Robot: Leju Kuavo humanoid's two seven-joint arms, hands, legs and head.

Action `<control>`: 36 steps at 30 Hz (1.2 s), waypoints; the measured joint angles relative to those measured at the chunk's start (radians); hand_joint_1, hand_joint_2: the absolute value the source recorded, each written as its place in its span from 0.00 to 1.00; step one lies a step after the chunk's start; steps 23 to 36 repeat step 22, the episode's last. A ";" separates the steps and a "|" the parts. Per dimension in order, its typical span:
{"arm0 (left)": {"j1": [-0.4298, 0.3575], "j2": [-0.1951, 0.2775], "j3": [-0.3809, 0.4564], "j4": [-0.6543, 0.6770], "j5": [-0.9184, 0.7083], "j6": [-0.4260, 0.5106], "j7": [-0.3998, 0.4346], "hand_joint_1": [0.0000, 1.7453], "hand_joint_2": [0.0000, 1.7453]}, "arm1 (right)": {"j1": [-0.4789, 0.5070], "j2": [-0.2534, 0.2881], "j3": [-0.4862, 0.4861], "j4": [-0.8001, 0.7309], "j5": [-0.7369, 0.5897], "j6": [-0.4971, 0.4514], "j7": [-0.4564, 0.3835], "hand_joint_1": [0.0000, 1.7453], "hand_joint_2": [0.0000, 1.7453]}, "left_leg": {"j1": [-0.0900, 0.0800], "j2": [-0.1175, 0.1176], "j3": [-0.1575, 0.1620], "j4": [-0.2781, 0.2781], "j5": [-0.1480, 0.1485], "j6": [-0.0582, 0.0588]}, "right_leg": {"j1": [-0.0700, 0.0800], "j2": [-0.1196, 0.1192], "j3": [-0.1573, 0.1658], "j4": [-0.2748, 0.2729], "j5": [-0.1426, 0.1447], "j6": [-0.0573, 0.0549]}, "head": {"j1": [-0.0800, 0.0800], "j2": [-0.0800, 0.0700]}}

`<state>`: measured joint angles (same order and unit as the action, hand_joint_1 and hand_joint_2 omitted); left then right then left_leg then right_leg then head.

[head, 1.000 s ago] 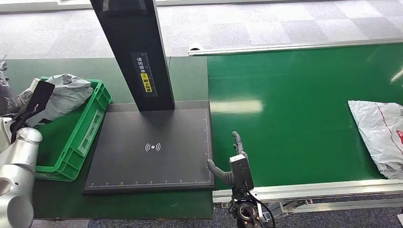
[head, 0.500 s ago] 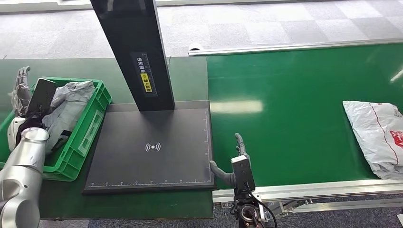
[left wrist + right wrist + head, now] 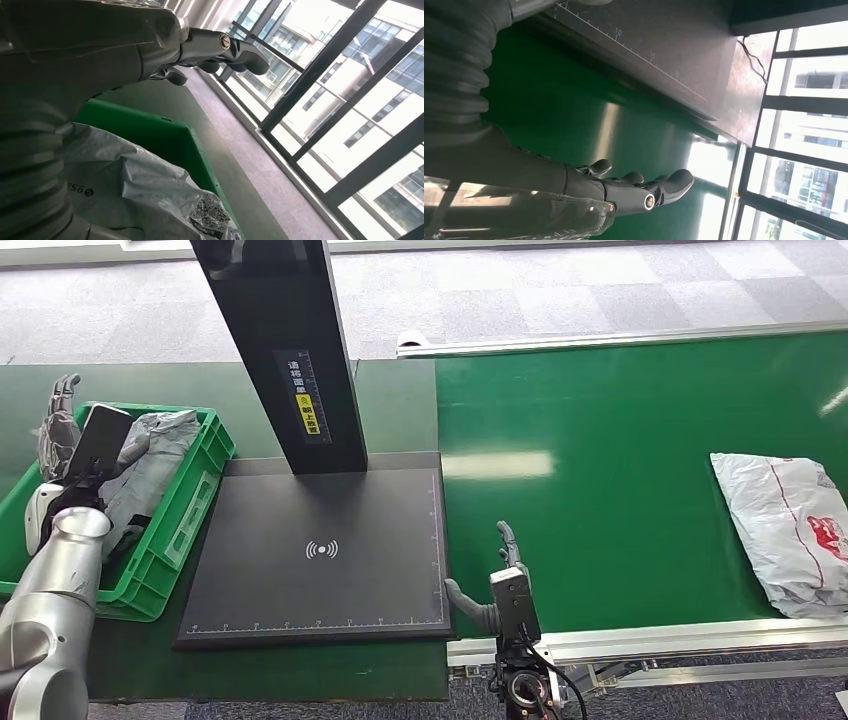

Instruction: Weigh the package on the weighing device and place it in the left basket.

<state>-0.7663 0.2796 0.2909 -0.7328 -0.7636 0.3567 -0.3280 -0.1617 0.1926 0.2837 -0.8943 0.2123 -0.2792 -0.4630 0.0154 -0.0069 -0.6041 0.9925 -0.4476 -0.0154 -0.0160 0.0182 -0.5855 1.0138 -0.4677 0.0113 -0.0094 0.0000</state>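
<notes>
A grey plastic package (image 3: 150, 465) lies inside the green basket (image 3: 205, 495) at the left; the left wrist view shows its crinkled surface with a printed code (image 3: 150, 200). My left hand (image 3: 62, 425) is raised over the basket's far left side, fingers spread, holding nothing; in the left wrist view its fingers (image 3: 220, 47) stretch out above the basket rim (image 3: 165, 125). The black weighing plate (image 3: 320, 550) with its tall black post (image 3: 285, 350) is bare. My right hand (image 3: 495, 580) stands open at the plate's front right corner, over the green belt (image 3: 574, 120).
A second white-grey package (image 3: 790, 530) with red print lies on the green conveyor belt (image 3: 620, 470) at the far right. The belt's metal rail (image 3: 650, 640) runs along the near edge. Grey carpet floor lies beyond the table.
The left hand let go of the grey package, which dropped into the basket, and the open hand rose away. The white package on the belt drifted left. The right hand barely moved.
</notes>
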 joint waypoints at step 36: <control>0.538 -0.271 -0.169 -0.629 0.924 -0.573 -0.093 0.00 1.00 | 0.026 -0.001 -0.027 -0.059 0.025 0.006 0.009 0.00 1.00 | -0.004 -0.001 0.000 0.000 -0.002 0.001 | -0.004 0.000 0.000 -0.001 -0.001 0.002 | 0.000 0.000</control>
